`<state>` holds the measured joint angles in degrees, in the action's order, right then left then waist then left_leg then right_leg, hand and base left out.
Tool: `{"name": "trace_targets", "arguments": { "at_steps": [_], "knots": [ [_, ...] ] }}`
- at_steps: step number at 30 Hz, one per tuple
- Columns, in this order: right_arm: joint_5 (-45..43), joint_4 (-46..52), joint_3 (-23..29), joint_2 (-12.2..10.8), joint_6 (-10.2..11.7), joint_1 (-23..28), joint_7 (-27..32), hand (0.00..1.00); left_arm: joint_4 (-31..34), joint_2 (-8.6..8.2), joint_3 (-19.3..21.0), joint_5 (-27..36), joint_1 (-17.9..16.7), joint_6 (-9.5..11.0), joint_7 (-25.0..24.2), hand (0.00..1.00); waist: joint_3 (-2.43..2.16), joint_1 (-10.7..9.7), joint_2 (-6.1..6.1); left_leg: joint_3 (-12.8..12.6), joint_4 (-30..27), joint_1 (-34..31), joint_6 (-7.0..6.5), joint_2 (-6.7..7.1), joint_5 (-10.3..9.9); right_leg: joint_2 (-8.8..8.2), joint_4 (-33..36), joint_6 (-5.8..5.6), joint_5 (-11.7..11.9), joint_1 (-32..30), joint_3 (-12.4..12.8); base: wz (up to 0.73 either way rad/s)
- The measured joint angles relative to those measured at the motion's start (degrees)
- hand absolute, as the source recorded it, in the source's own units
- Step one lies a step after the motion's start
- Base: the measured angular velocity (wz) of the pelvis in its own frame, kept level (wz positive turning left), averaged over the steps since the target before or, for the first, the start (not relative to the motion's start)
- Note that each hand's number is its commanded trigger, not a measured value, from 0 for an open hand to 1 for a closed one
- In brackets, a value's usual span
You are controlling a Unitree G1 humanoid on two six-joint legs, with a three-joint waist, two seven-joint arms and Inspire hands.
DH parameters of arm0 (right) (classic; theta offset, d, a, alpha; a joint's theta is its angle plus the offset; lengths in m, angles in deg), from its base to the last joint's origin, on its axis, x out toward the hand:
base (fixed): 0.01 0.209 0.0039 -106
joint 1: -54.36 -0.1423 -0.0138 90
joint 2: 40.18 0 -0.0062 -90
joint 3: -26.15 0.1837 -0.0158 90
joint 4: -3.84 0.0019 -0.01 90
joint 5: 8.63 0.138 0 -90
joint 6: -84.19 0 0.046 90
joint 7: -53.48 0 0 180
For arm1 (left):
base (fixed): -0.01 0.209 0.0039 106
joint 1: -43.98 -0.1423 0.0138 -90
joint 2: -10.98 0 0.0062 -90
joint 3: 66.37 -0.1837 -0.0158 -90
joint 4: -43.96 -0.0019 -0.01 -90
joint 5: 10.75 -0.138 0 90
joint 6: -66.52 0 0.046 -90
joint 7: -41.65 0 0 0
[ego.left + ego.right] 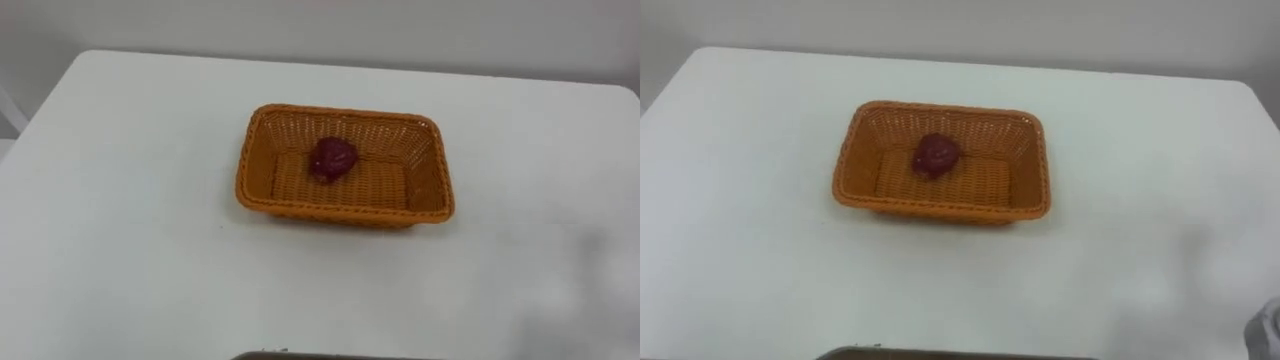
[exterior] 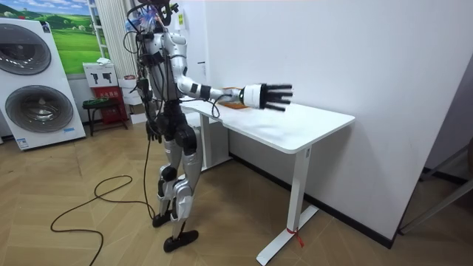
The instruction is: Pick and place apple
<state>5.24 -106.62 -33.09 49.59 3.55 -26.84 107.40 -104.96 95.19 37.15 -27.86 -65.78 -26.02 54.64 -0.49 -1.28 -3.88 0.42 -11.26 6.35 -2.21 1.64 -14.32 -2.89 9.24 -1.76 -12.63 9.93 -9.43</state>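
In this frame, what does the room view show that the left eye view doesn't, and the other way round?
Room view: the robot stands at the long side of the white table. Its right hand is open with fingers spread, held out above the tabletop, and its left hand hangs by its side. Washing machines stand behind it. Left eye view: the dark red apple lies inside the orange wicker basket. Both: basket and table.
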Motion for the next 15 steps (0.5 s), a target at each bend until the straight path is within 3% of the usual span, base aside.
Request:
{"name": "trace_targets", "arguments": {
  "at_steps": [5, 7, 9, 11, 15],
  "knots": [
    [9.01, -16.45, 0.46, -1.46, -1.43, 3.58, -1.55, 0.0, 1.54, -0.32, 2.08, -0.01, 0.25, -0.47, -0.17, 0.0, 0.07, -0.74, 0.52, -0.48, 0.04, -0.15, 0.0, 0.0, 0.0, -0.01, 0.45, 0.0, 0.0, 0.0, 0.79, -0.01],
    [9.94, -17.77, 1.13, -2.36, 1.4, 3.99, -2.89, 0.0, 1.45, -0.71, 2.13, -0.67, -0.04, -1.33, -0.25, 0.0, 0.19, -0.64, 1.0, -0.56, 0.06, 0.28, 0.0, 0.03, 0.0, 0.03, 0.37, 0.0, 0.0, 0.06, 2.09, -0.11],
    [7.92, -21.55, 0.23, -2.41, 2.45, 4.09, -3.74, 0.0, 1.98, -0.49, 2.13, -1.38, 0.03, -1.28, -0.34, 0.0, -0.35, -0.71, 0.65, -0.4, -0.17, 0.35, 0.0, 0.02, 0.0, 0.02, 0.35, 0.0, 0.0, 0.31, 1.43, 0.12],
    [5.36, -24.59, -0.98, -2.5, 3.13, 4.69, -5.16, 0.0, 2.63, -0.58, 2.04, -1.93, 0.21, -1.23, -0.32, 0.0, -0.31, -0.47, -0.81, -1.93, -0.06, 0.35, 0.0, -0.22, 0.0, 0.11, 0.47, 0.01, 0.01, 0.27, 1.39, 0.27],
    [0.48, -27.59, -3.17, -3.04, 3.17, 4.78, -7.65, 0.0, 2.66, -1.04, 2.04, -2.5, 0.01, -1.88, -0.32, 0.0, -0.28, 0.29, -1.12, -1.28, -0.08, 0.4, 0.0, -0.32, 0.0, 0.2, 0.57, -0.18, 0.46, 0.18, 1.31, 0.03]
  ]
}}
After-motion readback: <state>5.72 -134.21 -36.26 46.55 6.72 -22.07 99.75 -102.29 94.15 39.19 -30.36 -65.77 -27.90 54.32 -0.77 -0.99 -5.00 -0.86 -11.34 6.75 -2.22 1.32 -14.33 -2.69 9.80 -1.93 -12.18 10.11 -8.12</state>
